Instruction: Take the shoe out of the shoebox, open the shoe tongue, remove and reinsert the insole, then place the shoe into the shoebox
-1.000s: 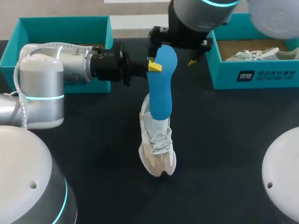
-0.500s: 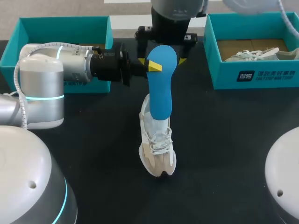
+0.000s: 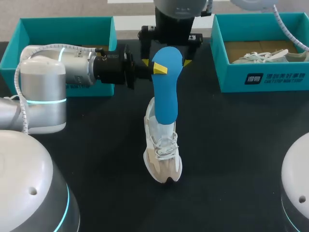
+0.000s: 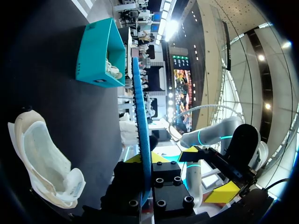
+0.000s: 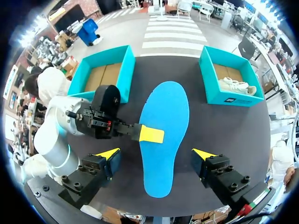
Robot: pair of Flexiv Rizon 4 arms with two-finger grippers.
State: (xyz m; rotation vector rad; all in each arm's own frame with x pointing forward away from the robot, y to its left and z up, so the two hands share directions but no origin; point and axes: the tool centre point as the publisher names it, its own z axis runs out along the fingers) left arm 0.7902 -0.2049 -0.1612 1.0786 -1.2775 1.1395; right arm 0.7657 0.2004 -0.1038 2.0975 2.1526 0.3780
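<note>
One blue insole [image 3: 165,92] is held flat over the white shoe [image 3: 163,150], which sits mid-table, toe nearest. Left gripper [image 3: 157,67] is clamped on the insole's upper part from the left. Right gripper [image 5: 155,154] hangs at the far side, fingers spread wide, clear of the insole. Teal shoeboxes stand far left [image 3: 67,24] and far right [image 3: 260,79].

Left jaws tight, right jaws wide.

Robotics lab bench: black table [image 3: 231,145], teal shoebox [image 3: 65,24] upper left, second shoebox [image 3: 263,79] upper right, left arm [image 3: 43,82] and right arm [image 3: 176,9] above.
</note>
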